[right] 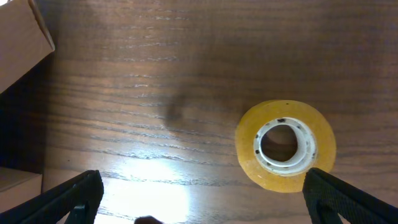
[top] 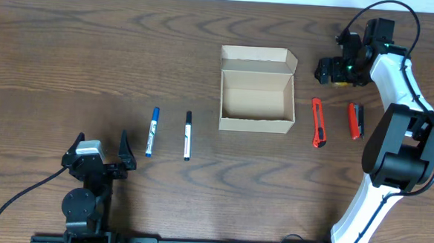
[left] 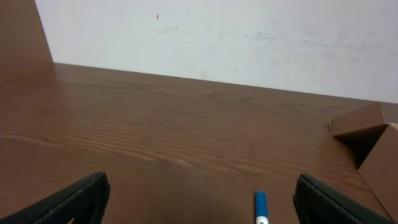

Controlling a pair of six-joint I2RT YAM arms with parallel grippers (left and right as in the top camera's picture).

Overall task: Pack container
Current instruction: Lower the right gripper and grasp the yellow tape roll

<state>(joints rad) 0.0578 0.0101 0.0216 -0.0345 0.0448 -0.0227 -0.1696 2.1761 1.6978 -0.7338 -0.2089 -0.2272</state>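
Note:
The container (top: 255, 101) is a tan cardboard box standing open in the middle of the table, its flap lid folded back on the far side; inside it looks empty. In the left wrist view a container (left: 364, 124) flap shows at the right edge. My left gripper (top: 101, 141) is open near the front left, with a blue marker (left: 260, 207) lying on the table below, near its right finger. My right gripper (right: 202, 186) is open at the back right, over a yellow roll of tape (right: 247, 146) that lies flat by its right finger. Neither gripper holds anything.
A blue marker (top: 152, 131) and a black marker (top: 187, 135) lie side by side left of the box. A red utility knife (top: 318, 122) and a smaller red-and-black tool (top: 355, 120) lie to its right. A box corner (right: 22, 37) shows top left in the right wrist view.

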